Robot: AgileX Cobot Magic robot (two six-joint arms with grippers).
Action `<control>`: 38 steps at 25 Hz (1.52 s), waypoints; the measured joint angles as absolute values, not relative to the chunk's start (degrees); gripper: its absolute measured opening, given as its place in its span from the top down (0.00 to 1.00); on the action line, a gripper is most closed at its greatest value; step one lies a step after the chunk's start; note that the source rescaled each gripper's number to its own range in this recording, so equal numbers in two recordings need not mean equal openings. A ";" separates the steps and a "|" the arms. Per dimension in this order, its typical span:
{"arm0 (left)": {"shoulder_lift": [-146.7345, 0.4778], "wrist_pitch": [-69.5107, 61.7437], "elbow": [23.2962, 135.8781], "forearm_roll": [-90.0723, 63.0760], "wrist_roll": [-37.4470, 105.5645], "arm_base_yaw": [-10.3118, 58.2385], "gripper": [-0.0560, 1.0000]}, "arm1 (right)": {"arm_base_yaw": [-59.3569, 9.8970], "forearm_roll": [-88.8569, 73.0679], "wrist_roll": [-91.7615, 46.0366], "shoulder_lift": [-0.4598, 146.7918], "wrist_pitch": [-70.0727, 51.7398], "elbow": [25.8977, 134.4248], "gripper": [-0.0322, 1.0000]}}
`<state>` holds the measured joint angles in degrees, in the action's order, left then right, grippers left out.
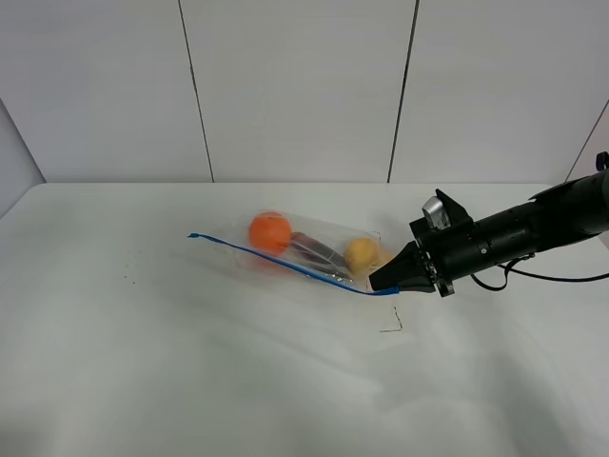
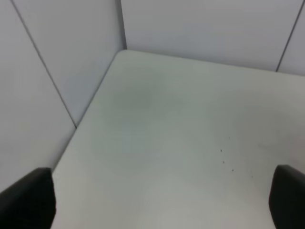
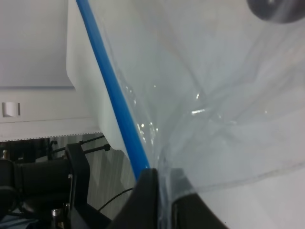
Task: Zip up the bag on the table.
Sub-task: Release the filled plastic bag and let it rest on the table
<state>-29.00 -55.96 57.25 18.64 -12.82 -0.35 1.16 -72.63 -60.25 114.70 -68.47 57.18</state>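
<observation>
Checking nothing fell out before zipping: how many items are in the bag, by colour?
Orange fruit: 1
Dark eggplant: 1
Yellow pear: 1
Total inside the bag: 3

The exterior high view is lit brightly and evenly by diffuse light, apparently from overhead. The white table [image 1: 143, 381] is rendered close to overexposed, and only faint, soft shadows are cast beneath the bag [image 1: 324, 249] and under the right gripper [image 1: 379, 281]. The wall panels [image 1: 295, 86] are shown pale grey, without glare. The left wrist view is soft and low in contrast throughout; the fingers [image 2: 28, 202] of the left gripper [image 2: 162, 205] are seen as dark, defocused blocks at two corners. In the right wrist view small bright glints are caught on the crinkled plastic, the blue zipper strip [image 3: 112, 95] is rendered moderately sharp, and the dark fingertips [image 3: 143, 200] are blurred by closeness.
</observation>
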 joint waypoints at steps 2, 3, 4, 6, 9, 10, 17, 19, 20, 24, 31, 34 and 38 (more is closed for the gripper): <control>-24.38 -54.55 53.63 18.22 -12.95 -0.35 0.00 | 1.16 -72.63 -60.31 114.70 -68.47 57.18 0.97; -22.09 -54.10 52.41 18.10 -12.95 -0.35 0.00 | 1.16 -72.63 -60.31 114.70 -68.47 57.18 0.97; -20.16 -53.81 51.12 18.00 -12.95 -0.35 0.00 | 1.16 -72.63 -60.31 114.70 -68.47 57.18 0.97; -15.66 -53.49 48.99 17.68 -12.95 -0.35 0.00 | 1.16 -72.63 -60.43 114.70 -68.47 57.18 0.97; -10.13 -52.65 46.89 16.18 -12.76 -0.35 0.00 | 1.16 -72.63 -60.43 114.70 -68.47 57.18 0.97; -8.04 -52.36 46.26 16.01 -12.37 -0.35 0.00 | 1.16 -72.63 -60.43 114.70 -68.47 57.18 0.97; -0.35 -50.64 44.53 13.33 -11.09 -0.35 0.00 | 1.16 -72.68 -60.48 114.70 -68.47 57.18 0.97; 0.22 -50.49 44.53 12.27 -10.59 -0.35 0.00 | 1.16 -72.68 -60.48 114.70 -68.47 57.18 0.97; 0.29 -50.49 44.48 11.88 -10.16 -0.35 0.00 | 1.16 -72.68 -60.48 114.70 -68.47 57.18 0.97; 0.34 -50.62 44.38 9.51 -8.10 -0.35 0.00 | 1.16 -72.68 -60.48 114.70 -68.52 57.18 0.97; 0.46 -54.83 37.17 5.24 -4.42 -0.35 0.00 | 1.16 -73.23 -60.66 114.70 -68.62 57.18 0.97; 0.46 -55.79 33.01 4.65 -3.15 -0.35 0.00 | 1.16 -73.39 -60.66 114.70 -68.64 57.18 0.97; 0.46 -56.91 30.00 3.58 -2.12 -0.35 0.00 | 1.16 -73.45 -60.66 114.70 -68.69 57.18 0.97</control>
